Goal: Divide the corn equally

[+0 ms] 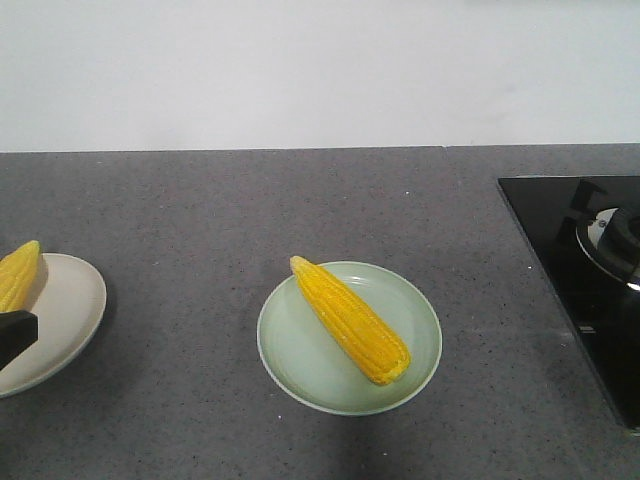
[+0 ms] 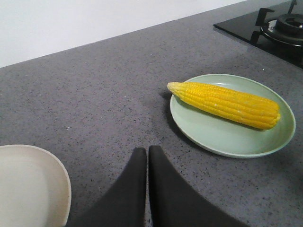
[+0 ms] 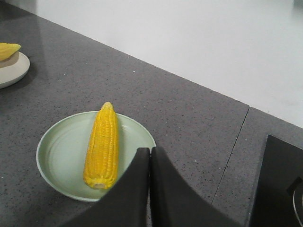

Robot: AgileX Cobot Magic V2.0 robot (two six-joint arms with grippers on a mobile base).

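Note:
One cob of corn point(image 1: 350, 319) lies diagonally on a pale green plate point(image 1: 300, 355) in the middle of the counter; it also shows as corn point(image 2: 226, 103) on the green plate point(image 2: 227, 139) and as corn point(image 3: 102, 145) on the green plate point(image 3: 59, 151). Another corn cob point(image 1: 17, 274) rests on a cream plate point(image 1: 62, 310) at the left edge, partly cut off. My left gripper point(image 2: 147, 150) is shut and empty, hovering by the cream plate. My right gripper point(image 3: 150, 151) is shut and empty, well to the right of the green plate.
A black glass hob point(image 1: 580, 270) with a burner point(image 1: 612, 240) occupies the right end of the grey stone counter point(image 1: 200, 220). A white wall runs behind. A seam in the counter point(image 3: 232, 151) runs beside the hob.

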